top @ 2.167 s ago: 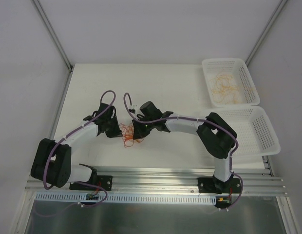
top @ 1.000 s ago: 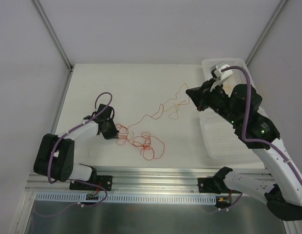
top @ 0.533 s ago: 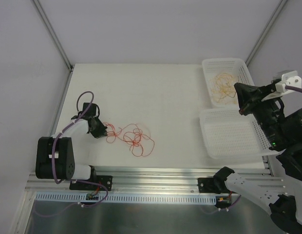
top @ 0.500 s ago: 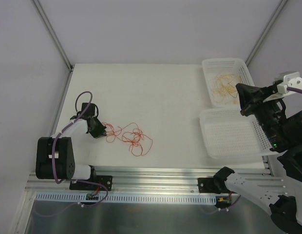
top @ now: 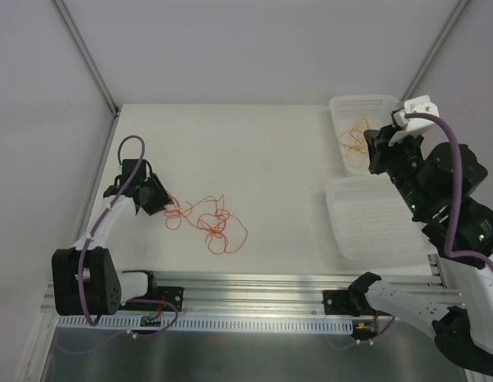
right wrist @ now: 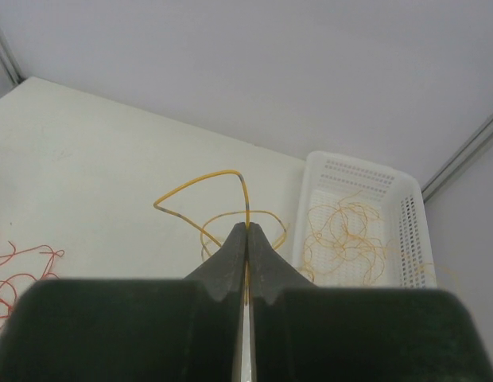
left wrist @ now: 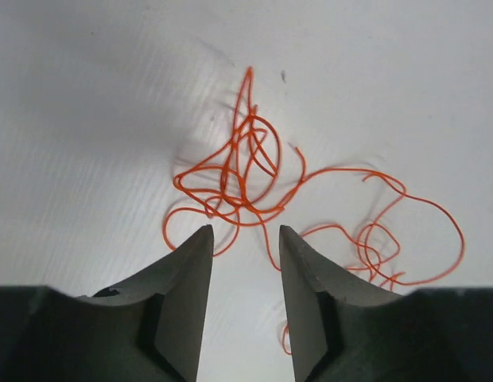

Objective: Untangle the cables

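A tangle of thin red-orange cables (top: 205, 224) lies on the white table at the left; it also shows in the left wrist view (left wrist: 254, 179). My left gripper (top: 157, 198) hovers at its left end, jaws open and empty, the tangle just ahead of the fingertips (left wrist: 288, 239). My right gripper (top: 374, 153) is raised by the far basket, shut on a yellow-orange cable (right wrist: 207, 191) that loops from its tips (right wrist: 246, 229). More yellow-orange cables (top: 359, 139) lie in the far basket (top: 346, 103), also in the right wrist view (right wrist: 342, 239).
A second white basket (top: 374, 219) sits nearer, right of the table, with nothing visible in it. The right arm reaches over both baskets. An aluminium rail (top: 254, 286) runs along the near edge. Grey walls enclose the table.
The right gripper pulled a yellow-orange cable out of the tangle, carried it right to the baskets, and now sits higher over the far one. The left gripper moved left and opened, leaving the red-orange tangle.
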Available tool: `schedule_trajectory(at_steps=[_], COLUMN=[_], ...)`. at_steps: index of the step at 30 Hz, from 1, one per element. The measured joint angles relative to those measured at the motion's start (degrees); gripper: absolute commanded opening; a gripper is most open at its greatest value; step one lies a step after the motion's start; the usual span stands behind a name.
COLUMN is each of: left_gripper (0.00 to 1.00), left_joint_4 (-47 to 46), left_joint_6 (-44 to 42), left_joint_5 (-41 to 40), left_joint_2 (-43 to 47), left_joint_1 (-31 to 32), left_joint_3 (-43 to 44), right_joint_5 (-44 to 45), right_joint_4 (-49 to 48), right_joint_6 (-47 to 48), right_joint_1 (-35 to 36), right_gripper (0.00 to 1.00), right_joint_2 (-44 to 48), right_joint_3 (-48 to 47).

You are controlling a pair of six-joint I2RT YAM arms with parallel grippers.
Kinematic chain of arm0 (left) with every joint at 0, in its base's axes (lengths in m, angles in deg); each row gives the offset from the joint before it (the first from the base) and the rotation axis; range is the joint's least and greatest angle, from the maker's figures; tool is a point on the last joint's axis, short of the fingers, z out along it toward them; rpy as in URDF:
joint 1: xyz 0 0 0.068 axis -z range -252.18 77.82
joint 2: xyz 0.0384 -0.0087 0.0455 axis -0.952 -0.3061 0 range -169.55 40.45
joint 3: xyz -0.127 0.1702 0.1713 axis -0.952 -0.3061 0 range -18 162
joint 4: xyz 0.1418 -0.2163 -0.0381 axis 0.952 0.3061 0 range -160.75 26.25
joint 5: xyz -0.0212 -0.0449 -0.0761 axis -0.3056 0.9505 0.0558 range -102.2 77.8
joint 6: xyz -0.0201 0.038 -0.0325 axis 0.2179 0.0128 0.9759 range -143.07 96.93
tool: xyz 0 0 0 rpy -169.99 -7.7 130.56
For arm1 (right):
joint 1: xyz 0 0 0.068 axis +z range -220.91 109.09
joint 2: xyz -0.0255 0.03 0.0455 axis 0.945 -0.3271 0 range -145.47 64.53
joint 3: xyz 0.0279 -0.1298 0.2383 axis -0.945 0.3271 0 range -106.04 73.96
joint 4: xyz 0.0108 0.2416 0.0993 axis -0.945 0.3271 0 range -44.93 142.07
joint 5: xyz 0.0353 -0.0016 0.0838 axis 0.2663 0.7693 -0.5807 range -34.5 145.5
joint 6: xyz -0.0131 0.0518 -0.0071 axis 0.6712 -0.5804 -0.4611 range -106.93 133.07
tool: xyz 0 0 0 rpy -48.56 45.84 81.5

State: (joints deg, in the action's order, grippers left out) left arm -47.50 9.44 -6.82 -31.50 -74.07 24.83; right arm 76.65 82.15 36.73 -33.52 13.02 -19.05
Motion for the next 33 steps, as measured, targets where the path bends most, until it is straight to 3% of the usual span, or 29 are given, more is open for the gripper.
schedule_trajectory(at_steps=[3,4,6,7,9,16,22,23,26,28,31,33], left_gripper=[0.60,0.71,0.80,0.90,0.98,0.99,0.99,0.99,0.99,0.99,0.99,0.99], left_joint_4=[0.07,0.11,0.11,0.09,0.04,0.13,0.20,0.17,0.15,0.15,0.13,0.02], left_joint_6=[-2.64,-3.67,-5.60,-6.38,-8.63,-15.50,-17.27,-17.40,-17.90,-18.25,-18.51,-18.62], left_joint_5=[0.87,1.33,2.12,2.38,3.58,5.16,5.07,5.07,4.98,4.79,4.61,4.59], left_joint_2=[4.04,5.49,8.74,10.19,14.01,23.58,24.46,24.46,24.46,24.41,24.13,23.52], left_joint_1=[0.00,0.00,0.00,0.00,0.00,0.02,0.02,0.02,0.02,0.02,0.02,0.02], left_joint_3=[0.00,0.00,-0.04,-0.15,-0.72,-4.92,-6.38,-6.40,-6.40,-6.43,-6.43,-6.45], right_joint_5=[-1.31,-2.03,-4.02,-5.27,-7.67,-14.40,-16.72,-16.94,-17.07,-17.35,-16.81,-14.69], right_joint_4=[0.04,0.04,0.04,-0.02,-0.28,-2.86,-7.72,-8.52,-9.22,-9.62,-9.44,-9.49], right_joint_6=[-0.04,-0.13,-0.52,-0.81,-1.81,-7.39,-12.11,-12.79,-15.41,-17.07,-19.37,-21.35], right_joint_1=[-2.23,-3.56,-6.40,-8.46,-12.79,-30.88,-40.89,-41.90,-44.52,-46.12,-47.80,-48.63], right_gripper=[0.00,0.01,0.01,0.01,0.01,0.00,0.02,0.15,0.42,0.49,0.68,0.69], right_joint_2=[-3.08,-4.33,-7.06,-8.68,-11.58,-23.71,-37.11,-39.82,-48.48,-53.53,-57.22,-57.64], right_joint_3=[-0.09,-0.35,-1.09,-1.55,-2.16,-4.50,-7.78,-9.20,-14.78,-17.33,-17.07,-15.04])
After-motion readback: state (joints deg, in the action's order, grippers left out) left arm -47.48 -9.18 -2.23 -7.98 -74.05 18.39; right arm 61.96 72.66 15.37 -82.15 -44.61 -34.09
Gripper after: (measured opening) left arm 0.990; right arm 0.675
